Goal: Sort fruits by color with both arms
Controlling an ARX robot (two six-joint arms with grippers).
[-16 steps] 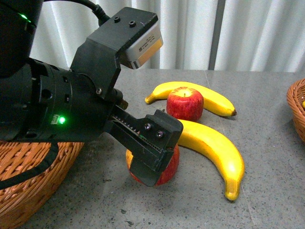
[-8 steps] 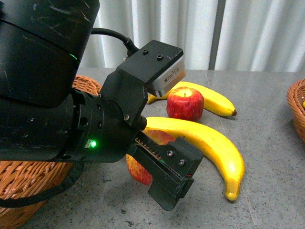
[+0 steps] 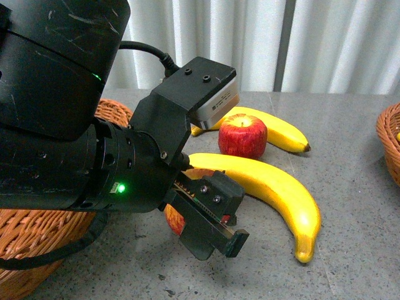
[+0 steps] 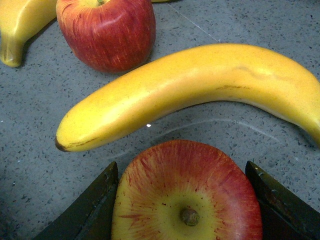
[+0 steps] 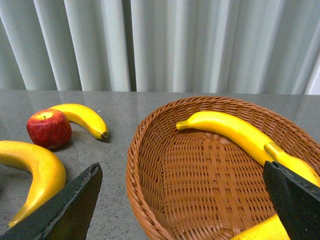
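My left gripper (image 3: 209, 222) is closing on a red apple (image 3: 175, 219) with a yellow patch, near the table's front; the wrist view shows the apple (image 4: 187, 195) stem-up between both black fingers (image 4: 90, 210). A long yellow banana (image 3: 275, 190) lies just beyond it (image 4: 190, 90). A second red apple (image 3: 242, 135) sits against another banana (image 3: 281, 128) further back. My right gripper (image 5: 182, 200) is open and empty above a wicker basket (image 5: 150, 150) that holds yellow bananas (image 5: 230, 127).
A wicker basket (image 3: 37, 244) stands at the front left under my left arm. The right basket's rim (image 3: 389, 144) shows at the right edge. White curtains hang behind the grey table.
My left gripper swung right and down around the near apple and is closing on it. The other fruits have not moved.
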